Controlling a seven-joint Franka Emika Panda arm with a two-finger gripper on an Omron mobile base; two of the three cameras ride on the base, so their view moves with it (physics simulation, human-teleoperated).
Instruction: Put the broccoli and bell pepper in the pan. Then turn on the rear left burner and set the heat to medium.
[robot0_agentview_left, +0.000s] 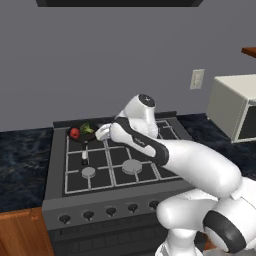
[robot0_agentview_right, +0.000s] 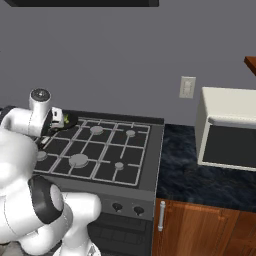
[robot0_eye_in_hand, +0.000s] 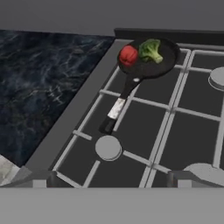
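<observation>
The black pan (robot0_eye_in_hand: 154, 66) sits on the stove's rear left burner, its handle (robot0_eye_in_hand: 119, 105) with a whitish band pointing toward me. Inside it lie the red bell pepper (robot0_eye_in_hand: 128, 55) and, touching it, the green broccoli (robot0_eye_in_hand: 151, 50). From the left base view the pan (robot0_agentview_left: 81, 137) holds the pepper (robot0_agentview_left: 74, 133) and broccoli (robot0_agentview_left: 87, 129). My gripper (robot0_eye_in_hand: 109, 180) hangs open over the front left burner, short of the handle, with nothing between its fingertips (robot0_eye_in_hand: 43, 179). In the left base view the gripper (robot0_agentview_left: 102, 132) is just right of the pan.
A row of knobs (robot0_agentview_left: 111, 211) lines the stove front. Grey burner caps (robot0_agentview_left: 132, 166) sit under the light grey grates. Dark marble counter (robot0_eye_in_hand: 39, 78) lies left of the stove. A white microwave (robot0_agentview_right: 227, 127) stands on the counter at the right.
</observation>
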